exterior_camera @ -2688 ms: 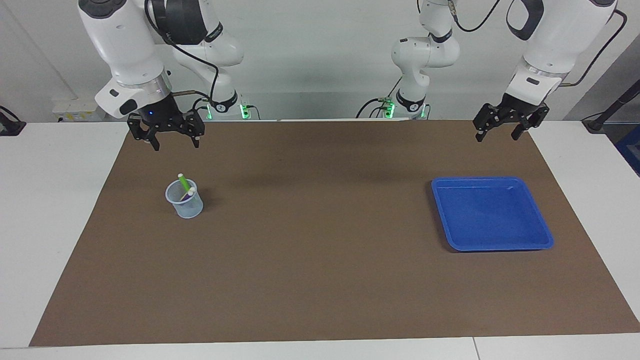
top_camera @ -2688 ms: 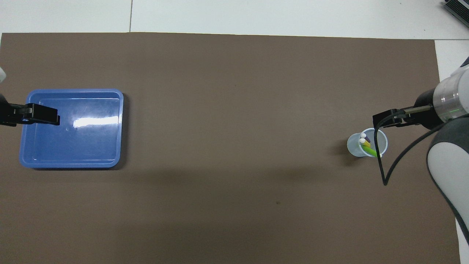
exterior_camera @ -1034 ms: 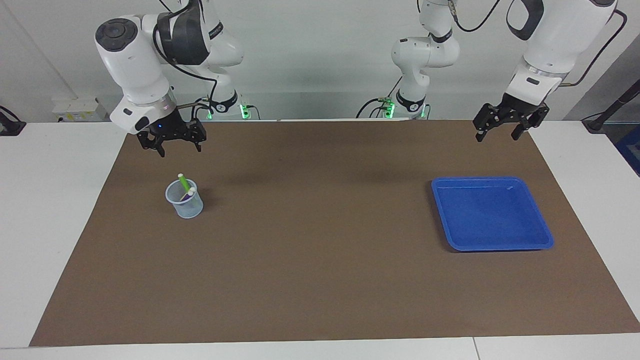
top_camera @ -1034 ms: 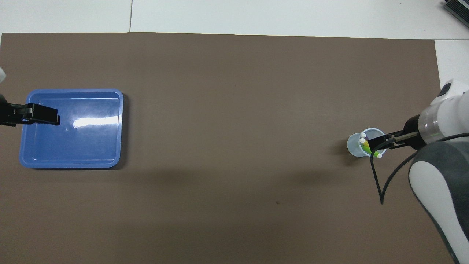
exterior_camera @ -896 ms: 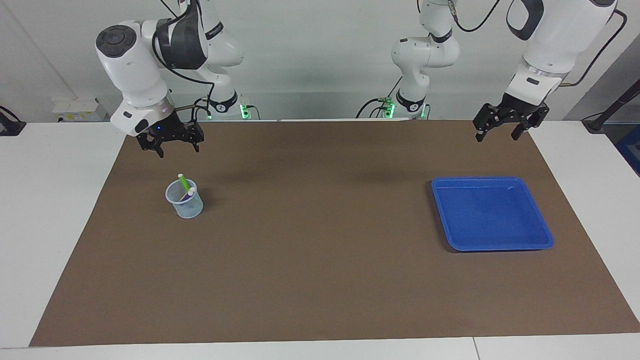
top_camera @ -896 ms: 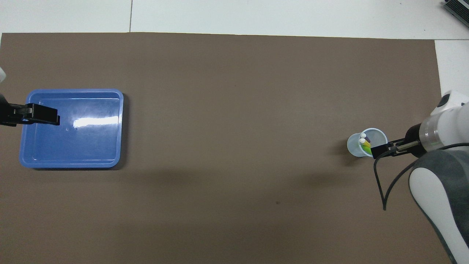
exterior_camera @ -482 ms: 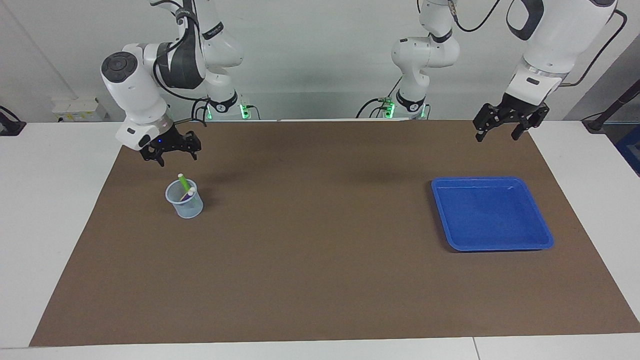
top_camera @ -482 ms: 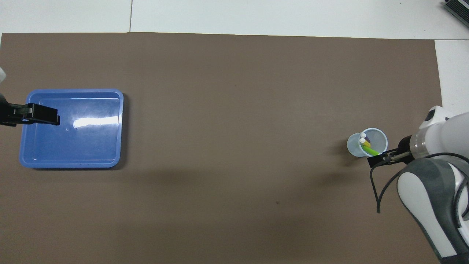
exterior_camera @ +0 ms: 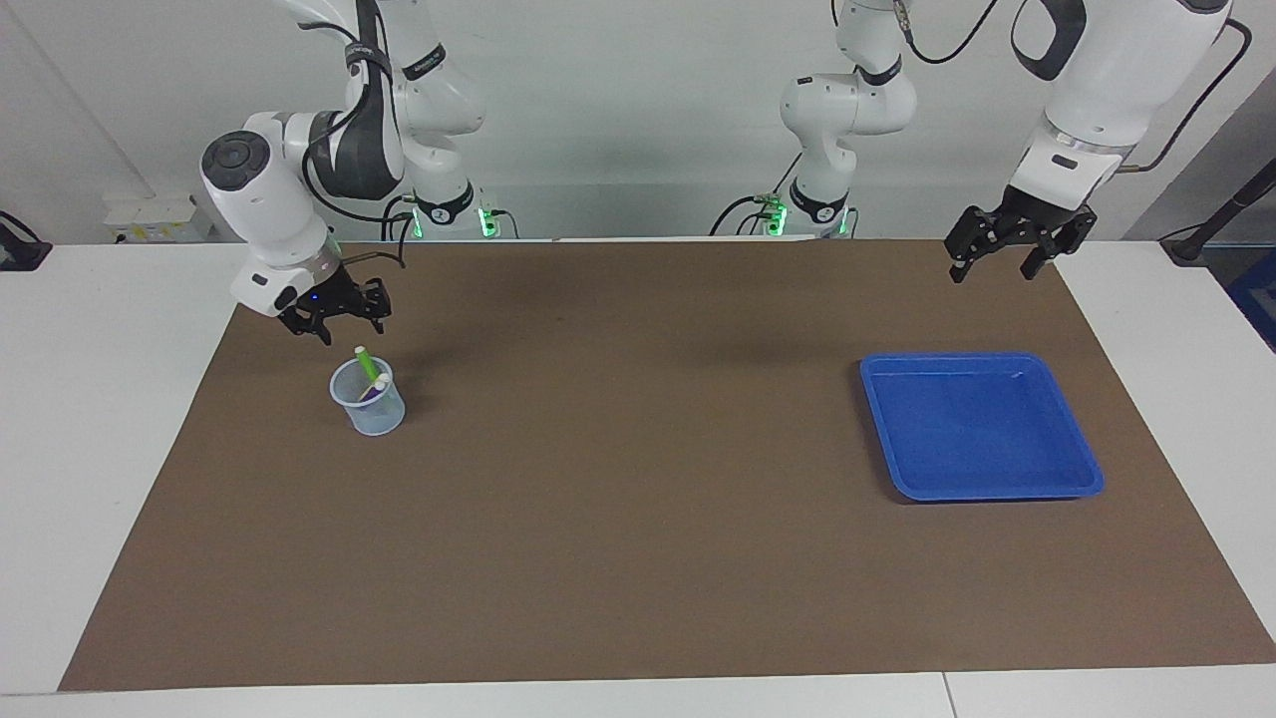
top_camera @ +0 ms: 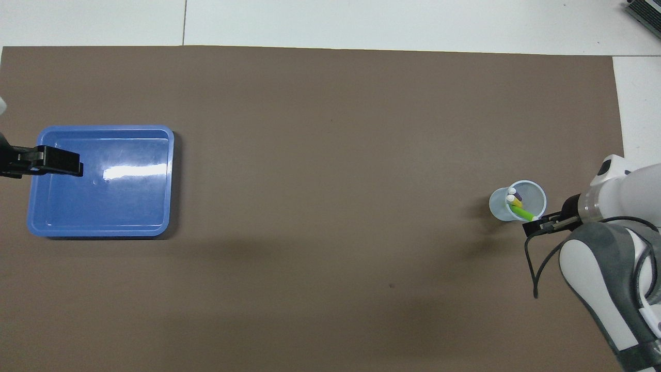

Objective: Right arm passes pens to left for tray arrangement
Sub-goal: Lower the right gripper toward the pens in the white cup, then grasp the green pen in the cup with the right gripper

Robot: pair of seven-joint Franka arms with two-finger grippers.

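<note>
While right gripper (exterior_camera: 347, 326) fingers stand apart, empty, above pens (exterior_camera: 367, 367); left gripper (exterior_camera: 992, 261) fingers wide, empty.

2 white jointed arms (exterior_camera: 269, 209), black grippers, loose black cables.

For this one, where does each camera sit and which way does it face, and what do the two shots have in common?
Facing view: high, across the table, looking at the robots; both white arms show, cut off at the top, right pincer hanging above the cup of pens, left pincer waiting raised by the tray.
Overhead view: high above the robots' end, looking steeply down; only the left pincer tip and the right arm's wrist show.
Shared: brown mat, tray, cup, pens, turned half round.
</note>
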